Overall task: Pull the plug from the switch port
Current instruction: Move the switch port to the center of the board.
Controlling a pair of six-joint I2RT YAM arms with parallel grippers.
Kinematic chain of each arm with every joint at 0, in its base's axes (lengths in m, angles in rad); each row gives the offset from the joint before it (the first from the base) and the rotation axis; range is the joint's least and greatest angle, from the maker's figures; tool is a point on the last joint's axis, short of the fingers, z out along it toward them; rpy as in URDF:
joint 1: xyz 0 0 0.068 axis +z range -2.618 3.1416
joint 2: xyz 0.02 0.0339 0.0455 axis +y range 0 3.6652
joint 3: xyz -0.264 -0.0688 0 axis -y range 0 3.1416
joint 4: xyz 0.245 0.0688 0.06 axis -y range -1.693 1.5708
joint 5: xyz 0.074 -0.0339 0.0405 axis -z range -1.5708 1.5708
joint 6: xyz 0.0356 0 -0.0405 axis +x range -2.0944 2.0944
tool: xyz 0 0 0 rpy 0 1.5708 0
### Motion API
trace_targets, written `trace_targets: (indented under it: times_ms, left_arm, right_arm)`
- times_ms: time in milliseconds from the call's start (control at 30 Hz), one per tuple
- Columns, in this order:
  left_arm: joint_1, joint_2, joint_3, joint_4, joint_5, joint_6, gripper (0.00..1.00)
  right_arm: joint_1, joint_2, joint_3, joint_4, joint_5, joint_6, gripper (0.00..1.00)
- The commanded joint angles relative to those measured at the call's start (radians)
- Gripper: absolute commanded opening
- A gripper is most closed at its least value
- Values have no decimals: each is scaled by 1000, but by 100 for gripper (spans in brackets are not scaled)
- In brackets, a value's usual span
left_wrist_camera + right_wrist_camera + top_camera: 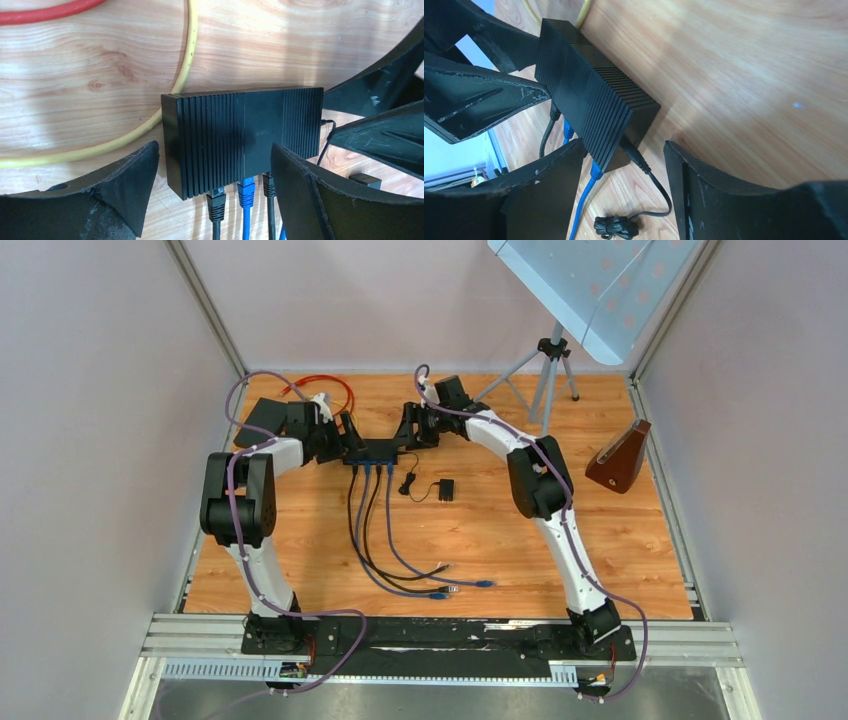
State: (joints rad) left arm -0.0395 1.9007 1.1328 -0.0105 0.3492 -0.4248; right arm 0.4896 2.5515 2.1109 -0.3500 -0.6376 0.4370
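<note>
Status: pre-grasp, nothing pulled yet. Switch [372, 452] sits flat on the wood table [500, 530], far-centre, between both arms. Ethernet plugs are all seated along its near face: black plug [216, 204], blue plug [246, 192], second black plug [269, 184] (more sit behind the finger, can't count them from the wrist view). Power cord [639, 161] enters at the right end.

Left gripper [214, 152]: jaws apart, one either side of the port face, holding nothing. Right gripper [624, 147]: also spread wide, bracketing the right-end corner, nothing clamped. Can't tell whether either touches the case.

My read on the next move is split roles. One gripper pins the switch body so it doesn't slide. The other drops onto one plug boot, closes across it and pulls straight toward the near edge along the port axis. Plugs are packed tight, so finger placement has to be narrow. The latch tab probably needs squeezing first. Yellow cable [190, 75] lies behind the switch, out of the way.
</note>
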Motion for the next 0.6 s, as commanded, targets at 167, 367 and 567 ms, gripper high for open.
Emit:
trace_targets:
  times_ms: [167,367,567]
  left_arm:
    - [-18,-35,-100,171,179,53,83]
    - [-92,-78,-168,176,226,43,79]
    - [-213,-142,-296,254,183,-74,79]
  right_arm:
    - [53,38,12,-13,-113,-38,59]
    - [49,-91,-195,-2,-48,-28,58]
    - [38,-272,-534,69,37,-20,60]
